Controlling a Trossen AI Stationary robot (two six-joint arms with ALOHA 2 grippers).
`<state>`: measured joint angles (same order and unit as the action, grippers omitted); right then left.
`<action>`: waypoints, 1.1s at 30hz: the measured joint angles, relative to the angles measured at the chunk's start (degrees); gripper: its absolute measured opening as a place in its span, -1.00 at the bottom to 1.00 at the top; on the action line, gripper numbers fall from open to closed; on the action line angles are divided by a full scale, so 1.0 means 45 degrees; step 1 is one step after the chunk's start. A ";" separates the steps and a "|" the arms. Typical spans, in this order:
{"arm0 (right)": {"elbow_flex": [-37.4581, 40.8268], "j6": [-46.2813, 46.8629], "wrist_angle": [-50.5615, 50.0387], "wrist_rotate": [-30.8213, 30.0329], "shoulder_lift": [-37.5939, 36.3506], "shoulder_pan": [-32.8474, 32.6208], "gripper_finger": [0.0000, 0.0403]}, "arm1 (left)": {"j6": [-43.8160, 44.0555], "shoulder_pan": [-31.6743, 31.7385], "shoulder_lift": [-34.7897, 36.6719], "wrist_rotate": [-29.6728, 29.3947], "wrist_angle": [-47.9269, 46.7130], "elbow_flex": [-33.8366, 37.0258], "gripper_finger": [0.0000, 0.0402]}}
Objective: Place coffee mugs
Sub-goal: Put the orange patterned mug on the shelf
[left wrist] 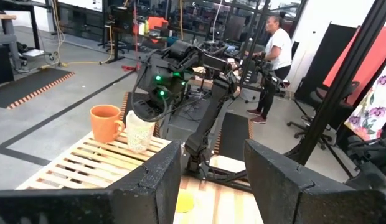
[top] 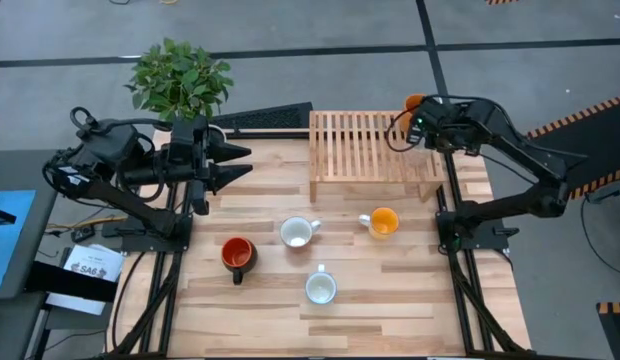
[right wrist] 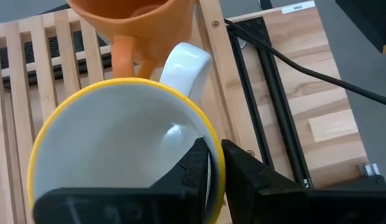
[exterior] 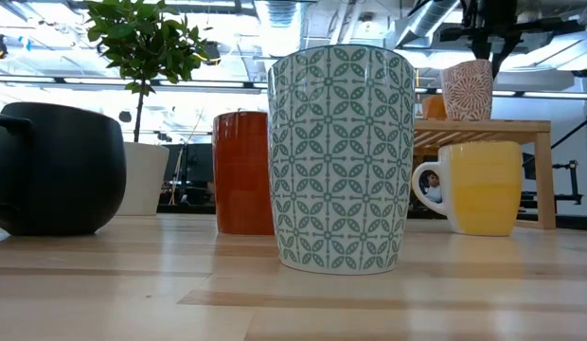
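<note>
A cream patterned mug (right wrist: 118, 143) with a yellow rim stands on the slatted wooden rack (top: 370, 150), at its far right corner, beside a brown-orange mug (left wrist: 106, 122). My right gripper (right wrist: 219, 171) is above it, shut on its rim. On the table stand a red mug with a dark outside (top: 237, 255), a white-lined mug (top: 298, 232), a yellow-orange mug (top: 382, 221) and a green-patterned mug (top: 320, 288). My left gripper (top: 240, 165) hovers open over the table's far left part, pointing right. My right gripper pinches the cream mug's rim (right wrist: 213, 149) next to its white handle (right wrist: 183, 65), one finger inside the cup and one outside. The fingers come from above, pointing down. The mug is upright, and its base (left wrist: 139, 149) seems to rest on the rack's slats.
A potted plant (top: 180, 78) stands beyond the far left corner, and a dark flat object (top: 270, 118) lies left of the rack. The four mugs fill the table's middle; bare wood lies along the near edge. A person (left wrist: 277, 56) stands in the room behind.
</note>
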<state>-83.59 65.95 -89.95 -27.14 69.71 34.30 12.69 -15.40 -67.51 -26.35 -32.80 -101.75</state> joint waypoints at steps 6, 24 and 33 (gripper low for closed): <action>0.0000 -0.0016 -0.0010 -0.0126 0.0005 -0.0003 -0.63 | 0.0000 0.0000 0.0000 0.0000 0.0000 0.0000 -0.21; 0.0000 -0.0091 0.0018 -0.0085 0.0005 -0.0003 -0.61 | 0.0137 0.0000 0.0000 0.0005 0.0000 0.0000 -0.21; 0.0000 0.0044 0.0025 -0.0303 0.0004 0.0325 -0.57 | 0.0141 0.0000 0.0000 0.0005 0.0000 0.0000 -0.21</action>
<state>-83.59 66.15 -89.84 -28.50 69.73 35.76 13.32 -15.40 -67.51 -26.33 -32.80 -101.75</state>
